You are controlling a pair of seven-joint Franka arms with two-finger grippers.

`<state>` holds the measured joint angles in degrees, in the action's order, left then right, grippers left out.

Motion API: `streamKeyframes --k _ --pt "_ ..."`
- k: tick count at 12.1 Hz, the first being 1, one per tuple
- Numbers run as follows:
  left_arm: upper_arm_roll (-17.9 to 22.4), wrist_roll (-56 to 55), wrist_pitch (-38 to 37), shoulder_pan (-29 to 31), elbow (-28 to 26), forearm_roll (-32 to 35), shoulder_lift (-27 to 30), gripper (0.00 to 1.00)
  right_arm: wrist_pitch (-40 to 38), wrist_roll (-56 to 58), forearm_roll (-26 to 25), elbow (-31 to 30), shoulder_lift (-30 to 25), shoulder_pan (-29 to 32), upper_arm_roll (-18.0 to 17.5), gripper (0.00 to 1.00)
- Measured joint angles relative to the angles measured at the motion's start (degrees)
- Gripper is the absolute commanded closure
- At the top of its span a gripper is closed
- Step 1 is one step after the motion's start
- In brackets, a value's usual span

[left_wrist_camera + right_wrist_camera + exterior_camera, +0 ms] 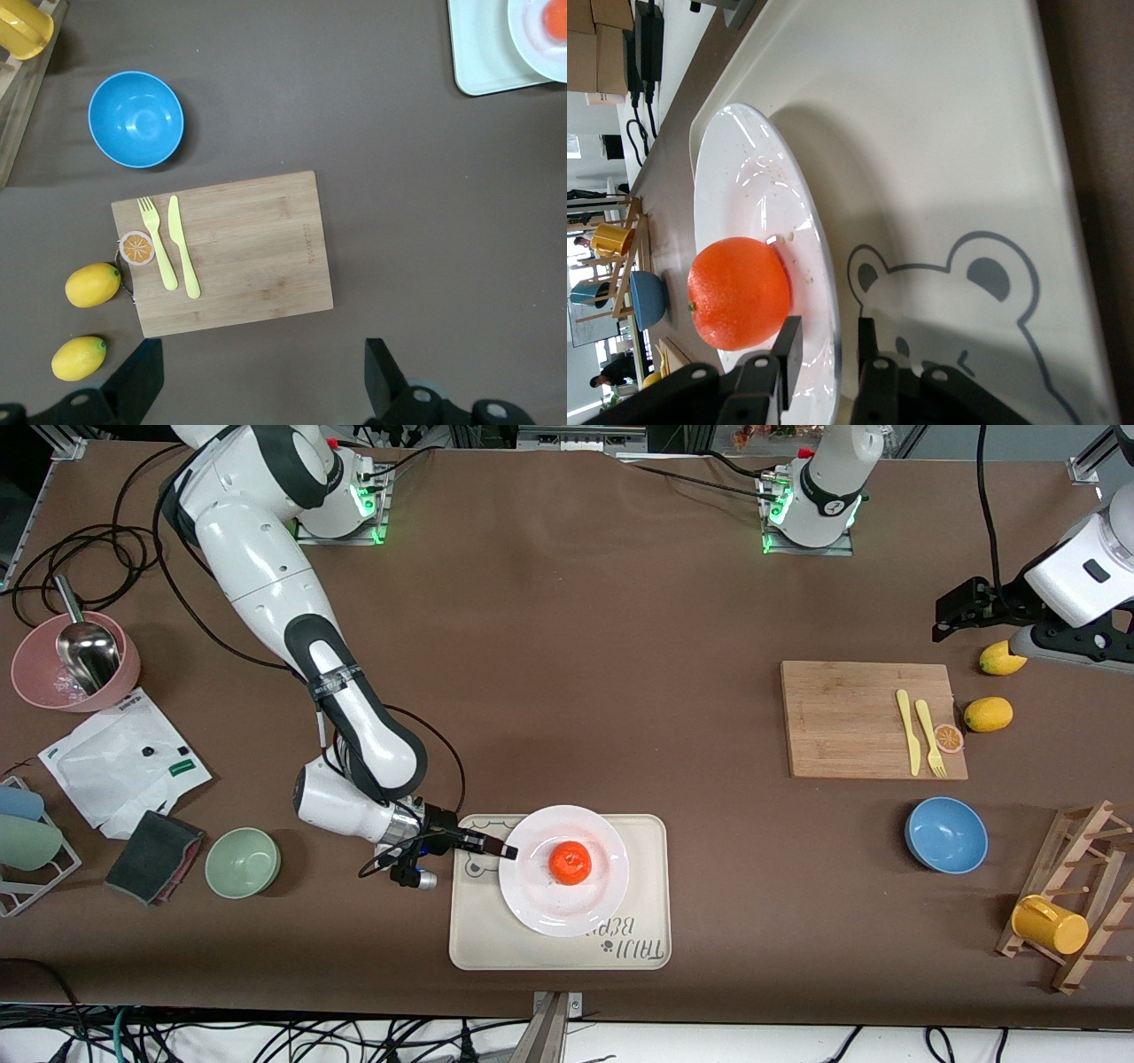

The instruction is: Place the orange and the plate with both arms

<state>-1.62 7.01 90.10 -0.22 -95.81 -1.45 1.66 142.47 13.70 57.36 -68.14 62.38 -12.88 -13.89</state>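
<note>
One orange (570,863) sits right in the middle of the white plate (602,886), and the plate rests on the beige bear-printed tray (638,950) near the front camera's edge of the table. The right gripper (507,851) is low at the plate's rim on the side toward the right arm's end; in the right wrist view its fingers (788,347) straddle the rim with a little gap, so they look loosened, not clamped tight. The left gripper (941,624) hangs up in the air over the table just by the two lemons (988,714), jaws spread wide and holding nothing. The wooden cutting board (850,717) with the yellow fork (929,737) and knife (909,732) lies beside them
</note>
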Motion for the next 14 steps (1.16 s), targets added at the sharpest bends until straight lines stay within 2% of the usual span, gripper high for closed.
streamKeyframes --k 4,8,10,12,14 --pt "0.00 0.00 -0.02 0.01 0.00 0.00 0.00 0.00 -0.08 -0.08 -2.59 -5.35 -5.24 1.59 0.00 0.66" --pt "0.06 0.00 -0.11 0.03 0.00 0.00 -0.01 0.00 -0.11 -0.11 -7.24 -14.71 -12.62 2.84 0.09 0.66" --pt "0.11 0.00 -0.14 0.05 0.00 0.00 -0.02 0.00 -0.74 -0.11 -7.83 -21.56 -18.76 2.95 1.06 0.59" --pt "0.18 0.00 -0.21 0.18 0.00 0.00 -0.04 0.00 -3.97 -0.12 -9.09 -28.60 -26.18 3.04 3.12 0.48" --pt "0.24 0.00 -0.30 0.33 0.01 0.00 -0.07 0.00 -8.88 -0.23 -14.07 -34.39 -33.47 3.19 6.00 0.36"
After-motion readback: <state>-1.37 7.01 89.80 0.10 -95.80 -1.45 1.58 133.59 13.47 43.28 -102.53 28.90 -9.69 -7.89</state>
